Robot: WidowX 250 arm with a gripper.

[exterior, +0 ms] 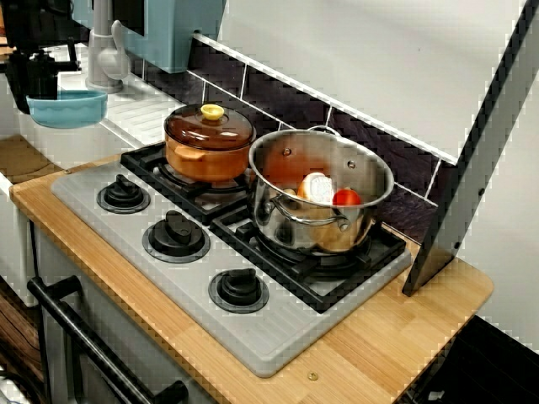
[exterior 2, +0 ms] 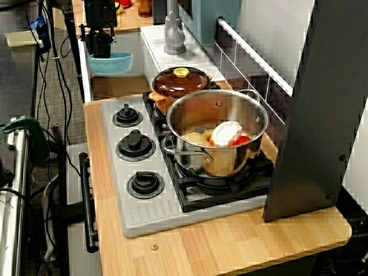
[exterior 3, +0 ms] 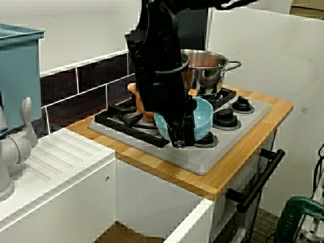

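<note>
Showing a toy kitchen from its front corner, taking things from left to right. At the far left, pinching the rim of a blue bowl (exterior: 69, 109) with the black claw (exterior: 38, 94), narrowing the fingers tightly onto that rim. Hanging the bowl above the white sink (exterior: 80, 147). Just right of the bowl, passing a grey faucet (exterior: 105, 59) on the far edge of the sink, then a ribbed white draining board (exterior: 152, 114). Next, reaching a grey stove top (exterior: 278, 337) sitting on the wooden desk (exterior: 396, 328). Along the near side of the stove, counting three black knobs (exterior: 176, 236) in a row. On the far left burner, finding a brown pot (exterior: 206, 156) wearing a lid with a yellow knob (exterior: 212, 111). Just beside it on the right burner, finding a larger steel pot (exterior: 278, 215), open, carrying a pale round piece (exterior: 318, 187) and a red piece (exterior: 346, 199) inside. At the far right, meeting a dark slanted panel (exterior: 476, 168) standing on the desk end. Below the near edge of the desk, tracing a black oven handle (exterior: 84, 332).

Checking the view from the stove's right end: again gripping the bowl rim from above, well apart from both pots. Checking the view from the sink end: filling the middle with the black arm (exterior 3: 159, 66), clasping the bowl by its rim, hiding part of the stove behind.
</note>
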